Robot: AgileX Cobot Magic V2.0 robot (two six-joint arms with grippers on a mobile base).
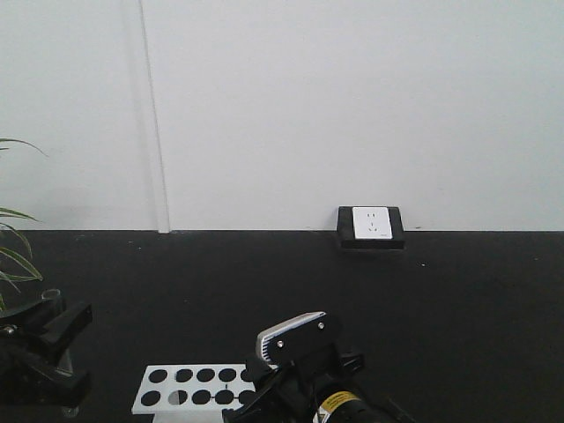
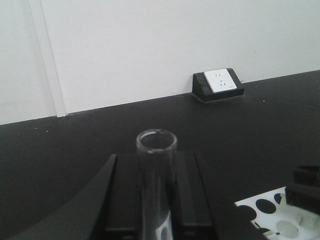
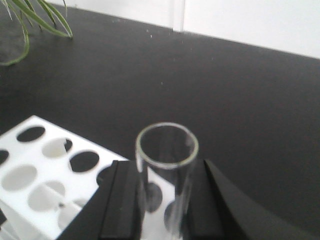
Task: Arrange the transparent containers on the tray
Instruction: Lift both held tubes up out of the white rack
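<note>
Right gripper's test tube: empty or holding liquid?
Looks empty: the test tube in the right gripper is clear through its wall, rack holes showing behind it. Its bottom is out of frame.

Logged two slim clear glass tubes, round open rims uppermost in the wrist views, walls see-through: first test tube (image 2: 156, 150) clamped between the dark jaws of the left gripper (image 2: 156, 205), second test tube (image 3: 167, 155) pinched likewise in the right gripper (image 3: 165, 205), each gripped below the rim.
</note>
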